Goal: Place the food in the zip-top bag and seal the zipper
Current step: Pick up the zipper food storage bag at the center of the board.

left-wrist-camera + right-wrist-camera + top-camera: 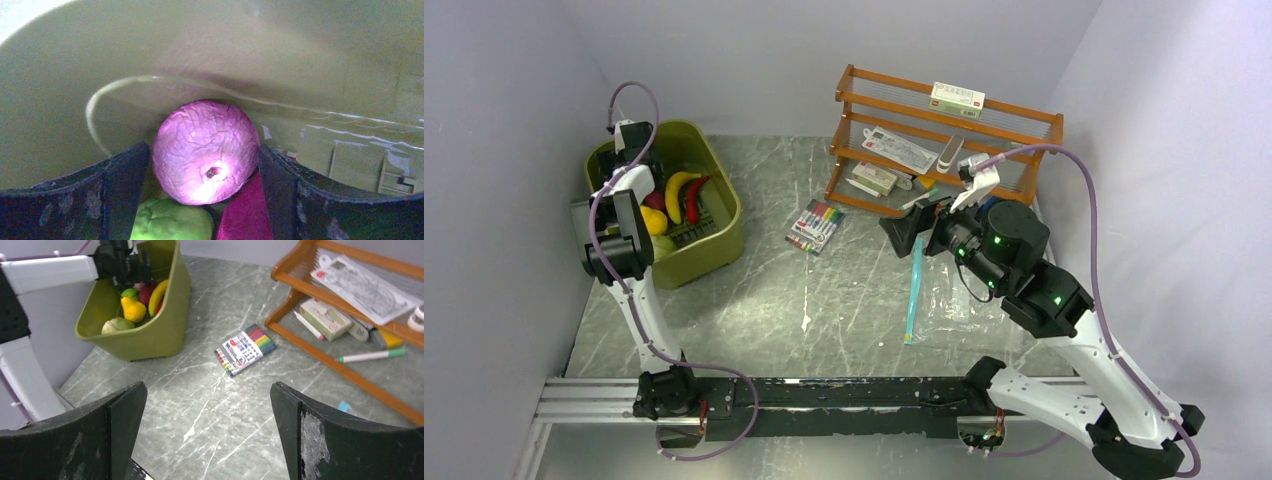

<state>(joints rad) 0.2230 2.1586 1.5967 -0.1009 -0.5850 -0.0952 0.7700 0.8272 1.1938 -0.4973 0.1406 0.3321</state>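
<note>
The food lies in the olive-green tub [714,245]: a yellow banana [676,190], a red chili [694,198] and round pieces. My left gripper [646,185] reaches into the tub. In the left wrist view it [204,150] is shut on a purple round piece [200,145], which touches both fingers, with a green piece [170,220] and a magenta piece [247,210] below. The clear zip-top bag [974,300] lies flat on the table, its teal zipper [914,290] along the left edge. My right gripper [902,232] is open and empty, above the zipper's far end.
A pack of coloured markers [816,226] lies mid-table; it also shows in the right wrist view [245,349]. A wooden rack [944,140] with boxes and pens stands at the back right. The tub's wall [225,50] rises close behind the purple piece.
</note>
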